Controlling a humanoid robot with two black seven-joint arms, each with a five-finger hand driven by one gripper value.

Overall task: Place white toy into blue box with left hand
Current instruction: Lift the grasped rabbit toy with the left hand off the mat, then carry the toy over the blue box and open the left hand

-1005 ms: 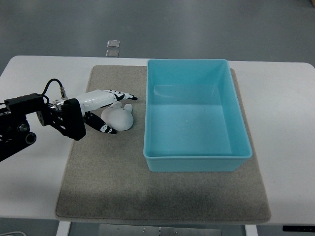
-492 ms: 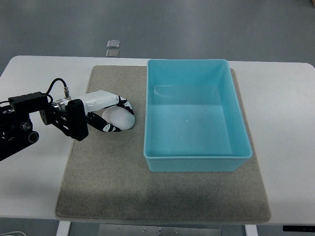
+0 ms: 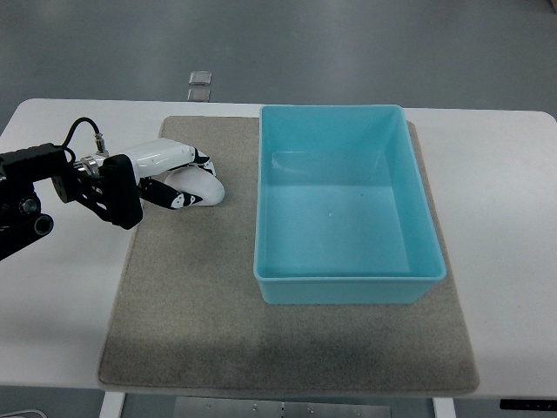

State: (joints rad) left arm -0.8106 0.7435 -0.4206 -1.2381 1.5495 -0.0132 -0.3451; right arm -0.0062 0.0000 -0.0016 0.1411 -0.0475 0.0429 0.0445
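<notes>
The left hand (image 3: 178, 178) reaches in from the left edge over the mat (image 3: 191, 305) and is closed around the toy (image 3: 198, 186): the white upper fingers lie across the top of the toy and the black-tipped thumb presses in from below, so the toy sits inside the curl of the fingers. One second ago the fingers were extended above the toy, which lay on the mat between the open fingers and the thumb with its small lobe showing. Half a second ago the fingers had wrapped over it at that same place. Now hand and toy together stand further up and further left in the top view, away from the box (image 3: 348, 279). Whether the toy is clear of the mat or touching it cannot be told from this view. The toy is only partly visible, its left portion hidden under the fingers. The box stands to the right of the hand, well apart from the toy, with a strip of bare mat between them; its position matches both earlier frames, and nothing lies in it. The mat lies on the table (image 3: 496, 174), unchanged. The right arm is not visible.
</notes>
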